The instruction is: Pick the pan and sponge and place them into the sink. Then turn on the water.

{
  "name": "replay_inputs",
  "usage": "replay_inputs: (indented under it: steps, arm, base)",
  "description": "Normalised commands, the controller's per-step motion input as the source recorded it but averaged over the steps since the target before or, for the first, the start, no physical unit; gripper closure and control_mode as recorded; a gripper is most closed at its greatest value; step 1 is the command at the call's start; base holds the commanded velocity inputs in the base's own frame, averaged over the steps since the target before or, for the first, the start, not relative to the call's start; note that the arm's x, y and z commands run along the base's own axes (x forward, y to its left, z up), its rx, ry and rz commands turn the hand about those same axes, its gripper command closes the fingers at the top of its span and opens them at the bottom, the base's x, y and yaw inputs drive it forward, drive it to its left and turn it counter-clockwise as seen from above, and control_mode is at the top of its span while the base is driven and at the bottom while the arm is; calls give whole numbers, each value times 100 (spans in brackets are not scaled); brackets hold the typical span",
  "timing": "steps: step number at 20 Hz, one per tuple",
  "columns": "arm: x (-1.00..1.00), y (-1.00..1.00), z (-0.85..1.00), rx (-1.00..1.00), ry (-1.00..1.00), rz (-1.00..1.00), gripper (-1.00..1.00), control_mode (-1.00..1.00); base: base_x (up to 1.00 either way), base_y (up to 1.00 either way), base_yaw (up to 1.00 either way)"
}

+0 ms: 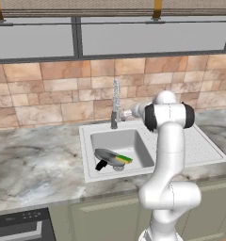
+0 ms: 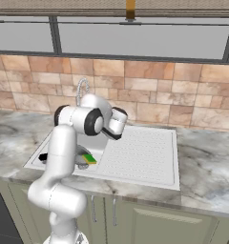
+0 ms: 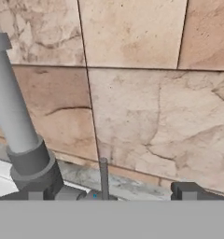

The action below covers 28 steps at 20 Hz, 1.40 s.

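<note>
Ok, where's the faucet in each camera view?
Left base view: the faucet stands near the centre, at the back edge of the sink, just left of the arm.
Right base view: its coiled top peeks above the arm, upper left.
Hand view: its grey stem rises along the left edge.
Shared landmark: the tiled wall right behind it.

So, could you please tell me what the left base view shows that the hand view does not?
Left base view alone: the pan lying tilted in the sink basin with the sponge on it, and the marble counter.

Hand view alone: the thin faucet lever up close, between the gripper's open fingertips.

Both: the faucet and the tiled wall.
</note>
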Motion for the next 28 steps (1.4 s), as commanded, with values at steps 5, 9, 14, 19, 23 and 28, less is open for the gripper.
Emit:
replay_inputs:
  steps: [5, 9, 14, 19, 23, 28]
  arm:
    - [0, -34, -42, -2, 0, 12, -100, -100]
    - [4, -44, -28, -3, 0, 11, -100, -100]
    - [15, -33, -8, 0, -1, 9, -100, -100]
    - [24, -11, 0, 1, -1, 9, -100, -100]
    - [11, 0, 0, 8, -1, 11, -100, -100]
    - [5, 0, 1, 10, -2, 11, -100, -100]
  base:
    - [0, 0, 0]
    - [0, 0, 0]
    - [0, 0, 0]
    - [0, 0, 0]
    - [0, 0, 0]
    - [0, 0, 0]
